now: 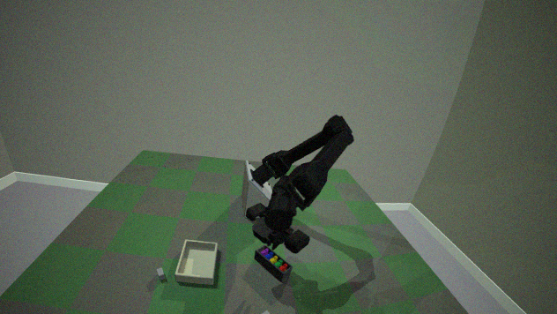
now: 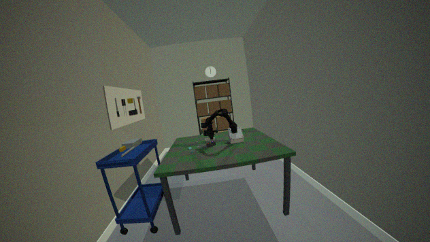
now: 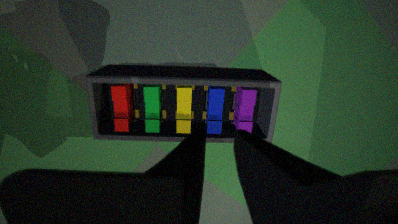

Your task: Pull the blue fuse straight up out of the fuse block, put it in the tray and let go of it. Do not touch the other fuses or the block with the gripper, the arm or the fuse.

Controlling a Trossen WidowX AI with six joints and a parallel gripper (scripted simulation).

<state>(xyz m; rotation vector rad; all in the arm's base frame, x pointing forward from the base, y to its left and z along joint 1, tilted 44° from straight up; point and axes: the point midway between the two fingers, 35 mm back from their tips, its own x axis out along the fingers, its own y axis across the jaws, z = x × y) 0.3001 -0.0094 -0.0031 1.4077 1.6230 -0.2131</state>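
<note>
Blue blade fuse (image 3: 215, 109) sitting in its slot of the dark rectangular fuse block (image 3: 183, 75), just ahead of the black gripper (image 3: 218, 136), fingers hovering narrowly parted, gripping nothing, checkered green-grey desk (image 3: 310, 75) lying underneath

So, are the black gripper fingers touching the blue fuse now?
Cannot tell. In the wrist view the fingers overlap the dark fuse block just below the blue fuse; depth is unclear.
</note>
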